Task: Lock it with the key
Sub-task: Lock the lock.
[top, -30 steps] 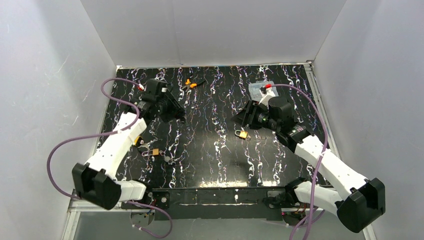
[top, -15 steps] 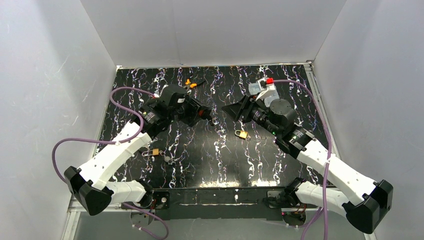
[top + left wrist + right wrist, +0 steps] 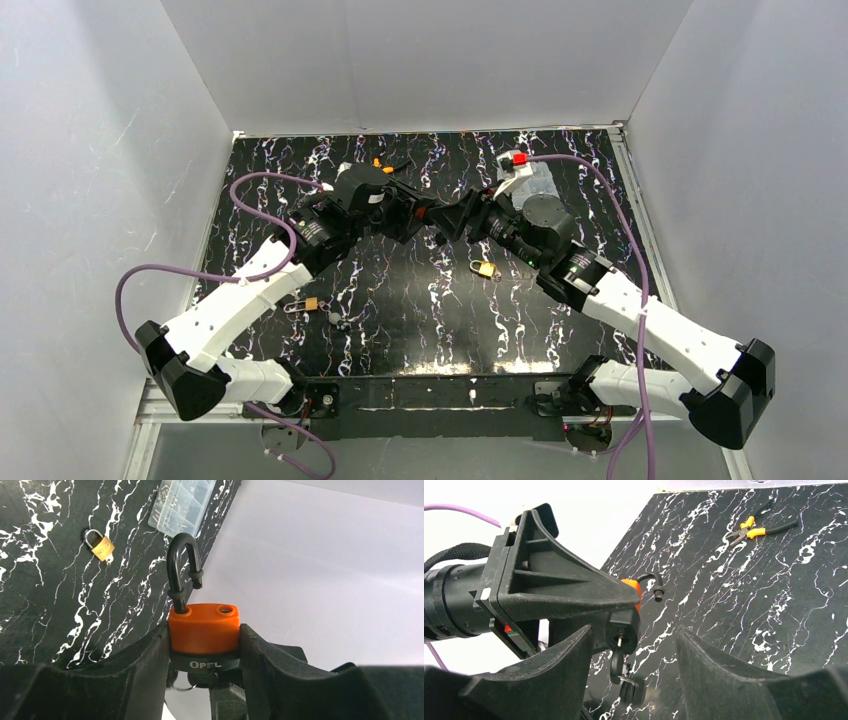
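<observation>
Since a second ago: both arms have swung inward from their own sides and now meet nose to nose above the back middle of the tabletop (image 3: 400, 320).

Orange padlock (image 3: 203, 636): held in the air, clenched by its body between the fingers of the left tool (image 3: 203, 630). Shackle (image 3: 179, 565) stands up and open, its free end clear of its hole. Key (image 3: 619, 641) sits in the underside of the padlock, with a key ring (image 3: 616, 662) and what look like spare keys dangling below it.

Right tool (image 3: 631, 636): released, fingers spread wide, facing the key end of the padlock, touching nothing.

Step in hand, as I judge it: bring the right tool onto the key.
- Aim for the flat of the key just under the padlock, not the loose ring, which would swing.
- Come in square to the key.
- Close gently; the left grip must not let the padlock twist.
- The shackle still needs pressing home before the key is turned.

Also noted: brass padlock (image 3: 484, 268) lies on the tabletop below and nearer than the orange padlock; pliers (image 3: 751, 527) lie behind it.
</observation>
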`<state>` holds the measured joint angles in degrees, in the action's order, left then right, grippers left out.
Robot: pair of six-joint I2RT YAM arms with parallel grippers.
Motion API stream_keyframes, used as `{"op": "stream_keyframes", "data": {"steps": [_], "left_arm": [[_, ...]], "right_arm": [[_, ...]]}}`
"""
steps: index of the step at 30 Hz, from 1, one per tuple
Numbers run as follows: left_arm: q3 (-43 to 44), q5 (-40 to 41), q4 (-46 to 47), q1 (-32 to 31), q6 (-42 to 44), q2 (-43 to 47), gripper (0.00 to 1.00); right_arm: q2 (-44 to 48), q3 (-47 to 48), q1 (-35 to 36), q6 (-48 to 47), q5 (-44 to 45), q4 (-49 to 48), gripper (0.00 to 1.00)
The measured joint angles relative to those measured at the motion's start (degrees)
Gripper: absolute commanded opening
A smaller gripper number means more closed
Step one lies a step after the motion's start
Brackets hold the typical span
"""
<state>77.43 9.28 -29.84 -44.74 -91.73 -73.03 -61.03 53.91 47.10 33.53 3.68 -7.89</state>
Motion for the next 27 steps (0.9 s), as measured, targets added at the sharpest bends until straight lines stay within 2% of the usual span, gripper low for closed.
{"op": "stream_keyframes", "data": {"steps": [5,13,15,18,19,20,22,23,25,27], "left_arm": [[0.02,0.19,1.11,-1.2,-0.53,-0.4,0.0],[0.67,0.62,2.54,-2.57,-0.93,-0.44,0.0],[0.74,0.87,2.91,-2.75,-0.94,-0.44,0.0],[0.74,0.96,3.42,-2.82,-1.0,-0.44,0.01],[0.74,0.99,3.48,-2.84,-1.0,-0.42,0.06],[0.74,1.04,3.56,-2.88,-0.93,-0.42,0.18],[0.74,1.0,3.7,-2.9,-0.64,-0.4,0.54],[0.74,0.96,3.83,-2.9,-0.29,-0.33,0.68],[0.74,0.52,4.15,-2.91,1.2,0.13,0.84],[0.74,-0.31,4.99,-3.1,2.75,1.25,0.92]], "right_arm": [[-1.11,0.82,0.93,-0.52,0.58,-0.78,0.64],[-1.61,0.84,1.3,-0.39,2.5,-1.47,0.46],[-1.61,0.84,1.39,0.05,2.86,-2.18,0.37],[-1.61,0.86,1.8,0.65,3.43,-3.0,0.1],[-1.61,0.86,1.8,0.78,3.66,-3.04,0.02],[-1.64,0.86,1.79,0.73,3.71,-3.08,0.01],[-1.7,1.01,1.82,0.96,3.87,-3.03,0.01],[-1.71,1.06,1.83,1.04,3.92,-3.04,0.01],[-1.6,1.08,1.84,1.41,4.32,-3.01,0.01],[-1.55,1.08,1.72,1.9,5.27,-1.98,0.01]]}}
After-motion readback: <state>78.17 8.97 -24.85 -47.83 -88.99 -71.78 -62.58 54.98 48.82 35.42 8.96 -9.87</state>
